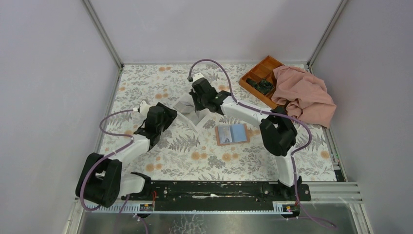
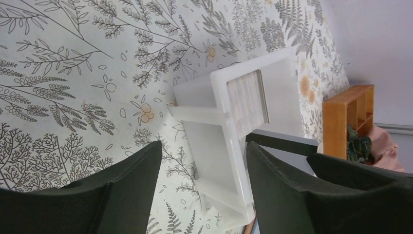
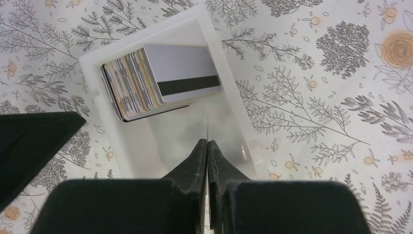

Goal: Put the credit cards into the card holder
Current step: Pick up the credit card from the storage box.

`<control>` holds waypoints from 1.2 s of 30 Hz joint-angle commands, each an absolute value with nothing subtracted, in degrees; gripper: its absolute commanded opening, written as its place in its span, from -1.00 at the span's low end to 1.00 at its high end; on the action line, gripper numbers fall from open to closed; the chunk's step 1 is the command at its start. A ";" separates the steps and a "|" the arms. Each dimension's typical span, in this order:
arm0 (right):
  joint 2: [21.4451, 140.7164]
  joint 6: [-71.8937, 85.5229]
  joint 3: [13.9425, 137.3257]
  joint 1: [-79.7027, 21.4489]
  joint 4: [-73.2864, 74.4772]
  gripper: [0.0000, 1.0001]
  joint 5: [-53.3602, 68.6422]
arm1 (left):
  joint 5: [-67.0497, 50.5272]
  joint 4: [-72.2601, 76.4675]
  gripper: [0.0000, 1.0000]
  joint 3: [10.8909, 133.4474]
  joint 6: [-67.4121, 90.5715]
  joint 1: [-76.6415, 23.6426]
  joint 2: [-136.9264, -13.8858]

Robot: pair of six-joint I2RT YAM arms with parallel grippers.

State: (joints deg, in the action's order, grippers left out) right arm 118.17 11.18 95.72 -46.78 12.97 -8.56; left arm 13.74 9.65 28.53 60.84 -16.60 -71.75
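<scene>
Low in the right wrist frame, the right gripper (image 3: 208,146) pinches a thin credit card (image 3: 208,127) seen edge-on, its face unreadable. Just above, a stack of cards (image 3: 160,80) leans in the white box (image 3: 165,131). The left gripper (image 2: 202,151) gapes, holding nothing. Overhead, the card holder (image 1: 232,134) lies open right of centre, with blue faces inside. At upper right a pink cloth (image 1: 304,95) half covers the orange tray (image 1: 260,73).

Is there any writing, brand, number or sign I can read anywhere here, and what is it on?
No text can be read.
Stack of cards in the white box: only edges and a black stripe, no print showing.
Blue cards in the open card holder: faces too small to read.
Small stickers on the base rail: too small to read.
</scene>
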 commanded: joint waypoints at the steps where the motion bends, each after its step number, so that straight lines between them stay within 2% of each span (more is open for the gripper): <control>1: 110.92 10.64 91.32 -47.77 6.64 -1.00 -12.02 | 12.83 8.02 0.45 28.33 59.03 -16.23 -69.14; 11: 98.98 12.53 78.41 -48.38 1.93 -1.00 -14.00 | 7.73 6.85 0.54 28.50 55.93 -17.83 -63.48; 20: 78.55 18.01 64.26 -48.42 7.03 -1.00 -6.72 | -10.98 32.46 0.52 21.67 49.65 -26.14 -62.84; 27: 66.14 21.10 55.21 -48.40 13.50 -1.00 -0.94 | -21.26 47.01 0.51 21.12 46.58 -34.00 -68.74; 36: 56.02 25.61 47.44 -48.32 16.89 -1.00 3.83 | -33.03 60.10 0.48 20.23 46.14 -35.25 -76.13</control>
